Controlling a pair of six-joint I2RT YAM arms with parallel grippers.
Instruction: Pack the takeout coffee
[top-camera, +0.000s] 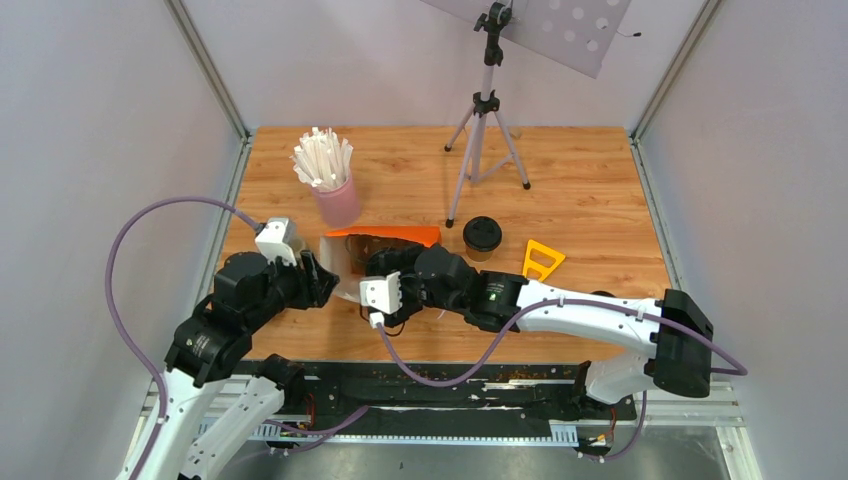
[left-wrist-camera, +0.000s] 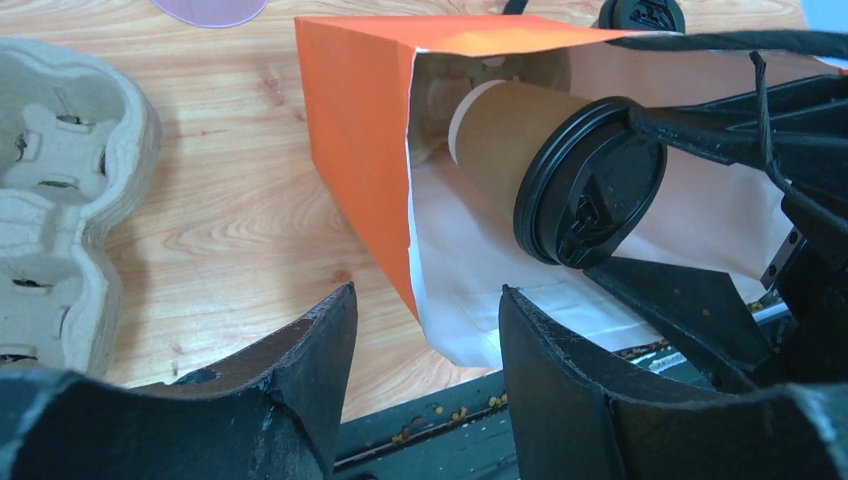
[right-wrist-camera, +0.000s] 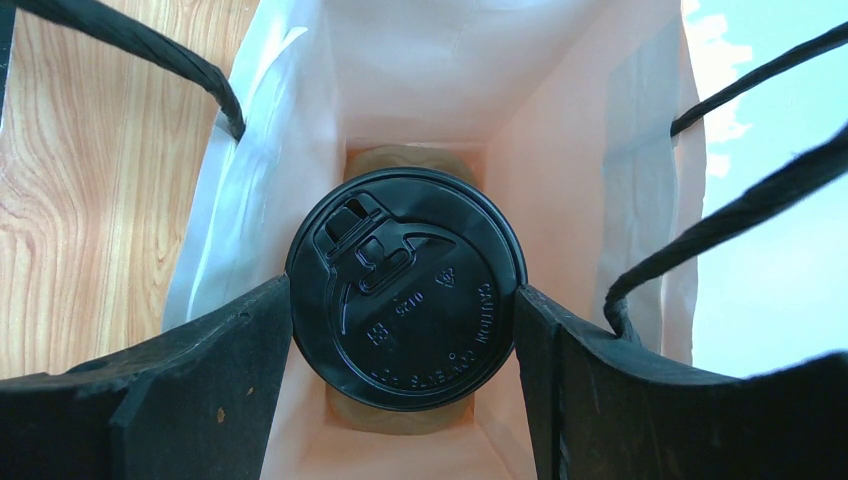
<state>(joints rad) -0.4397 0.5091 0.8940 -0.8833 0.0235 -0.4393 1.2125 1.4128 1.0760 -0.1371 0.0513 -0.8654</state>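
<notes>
An orange paper bag (top-camera: 385, 236) lies on its side on the wooden bench (top-camera: 600, 200), its white-lined mouth turned toward the two arms, as the right claw (right-wrist-camera: 403, 300) reaches into the opening with the takeout coffee (left-wrist-camera: 505, 135) in its grip. The claw's two black fingers (right-wrist-camera: 200, 380) press against opposite sides of the cup's black lid (right-wrist-camera: 405, 285), and the kraft-brown cup sits tilted inside the bag, base pointing toward the bag's far end and lid facing the mouth; whether the cup touches the bag's lower wall cannot be told. The bag's black cord handles (right-wrist-camera: 150, 55) hang loose on either side of the right claw. The left claw (left-wrist-camera: 425, 310) sits just outside the near lower edge of the bag's mouth, jaws well apart and gripping nothing. A grey-brown pulp cup tray (left-wrist-camera: 60, 180) rests on the bench to the left of the bag. Farther back stand a pink cup of white sticks (top-camera: 338, 203), a second black-lidded cup (top-camera: 482, 237) just right of the bag, a yellow triangular piece (top-camera: 541, 259) beside that cup, and a tripod (top-camera: 487, 140).
</notes>
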